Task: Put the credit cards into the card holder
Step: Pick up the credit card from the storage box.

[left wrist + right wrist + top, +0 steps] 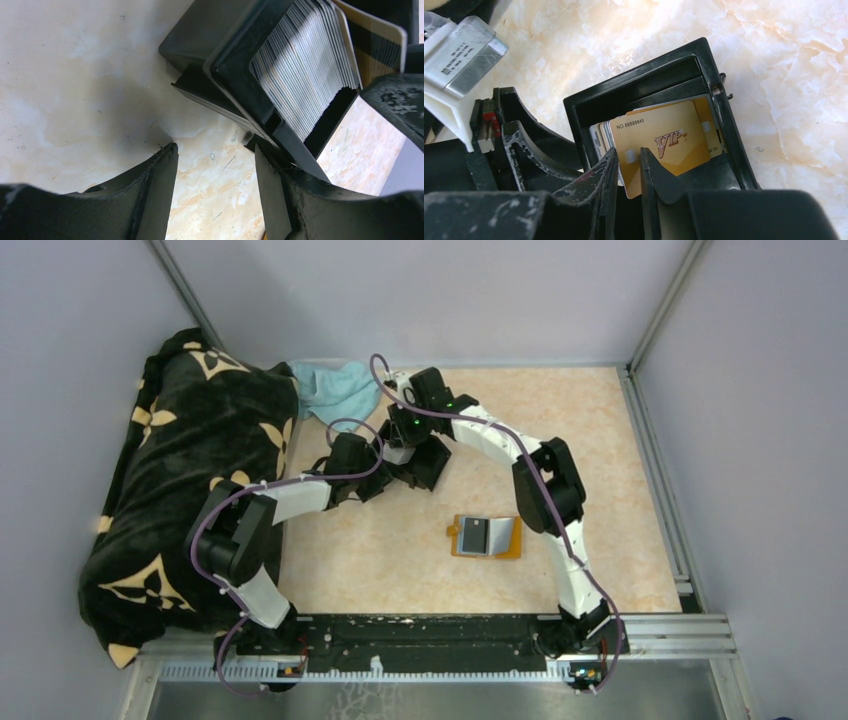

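Note:
A black open-topped tray (pixel 644 80) stands near the back of the table and holds a packed row of credit cards (pixel 305 65). My right gripper (pixel 628 152) reaches into it. Its jaws stand narrowly apart, with the lower corner of a gold VIP card (pixel 669 135) leaning between them, not pinched flat. My left gripper (pixel 216 150) is open over bare table, its right finger against the tray's (pixel 200 30) corner. In the top view both grippers (pixel 385 478) (pixel 415 452) meet at the tray (pixel 432 472). The orange card holder (pixel 460 540) lies open mid-table with a grey card (pixel 487 535) on it.
A black blanket with cream flower shapes (pixel 190 470) is heaped along the left side. A teal cloth (pixel 330 390) lies at the back, beside the arms. Metal rails (pixel 655 450) and grey walls close in the marbled table.

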Motion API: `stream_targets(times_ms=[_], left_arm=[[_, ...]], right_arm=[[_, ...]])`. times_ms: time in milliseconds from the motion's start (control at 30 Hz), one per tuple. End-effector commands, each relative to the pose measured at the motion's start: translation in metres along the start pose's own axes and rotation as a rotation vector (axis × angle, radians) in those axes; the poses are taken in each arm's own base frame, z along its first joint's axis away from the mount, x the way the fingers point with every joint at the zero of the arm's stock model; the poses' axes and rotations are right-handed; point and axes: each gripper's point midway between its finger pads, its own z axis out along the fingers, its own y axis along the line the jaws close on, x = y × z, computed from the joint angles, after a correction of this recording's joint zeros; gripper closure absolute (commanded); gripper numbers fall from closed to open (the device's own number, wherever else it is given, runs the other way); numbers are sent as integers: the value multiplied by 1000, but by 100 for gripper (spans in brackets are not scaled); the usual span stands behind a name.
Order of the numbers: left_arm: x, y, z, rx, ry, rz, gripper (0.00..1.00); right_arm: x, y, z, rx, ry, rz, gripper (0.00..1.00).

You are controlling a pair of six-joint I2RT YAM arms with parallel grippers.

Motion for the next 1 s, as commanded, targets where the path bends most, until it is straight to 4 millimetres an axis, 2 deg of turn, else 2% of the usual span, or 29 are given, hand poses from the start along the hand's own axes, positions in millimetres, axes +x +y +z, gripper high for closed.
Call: stream_targets(times_ms=[0, 200, 367, 467, 633, 767, 867, 967], left_arm=[[-11, 3, 0, -17, -27, 3, 35], [-12, 2, -4, -17, -32, 9, 35], [-16, -2, -13, -11, -46, 16, 34], [-18, -4, -19, -4, -51, 18, 34], [-17, -11, -32, 29, -48, 23, 34], [-22, -18, -48, 67, -72, 45, 34], [-26, -28, -62, 125, -97, 79, 33], [-25, -46, -78, 233, -101, 132, 33]], right_arm=[[-23, 41, -29, -51, -43, -40, 80], [-32, 31, -42, 48, -85, -79, 89], [-33, 10, -51, 180, -107, -110, 100], [-37, -3, -64, 271, -147, -123, 100], [-45, -13, -86, 357, -230, -129, 100], [-56, -10, -109, 386, -297, -129, 100], [-60, -4, -134, 402, -334, -125, 100], [-63, 10, -174, 392, -378, -114, 100]])
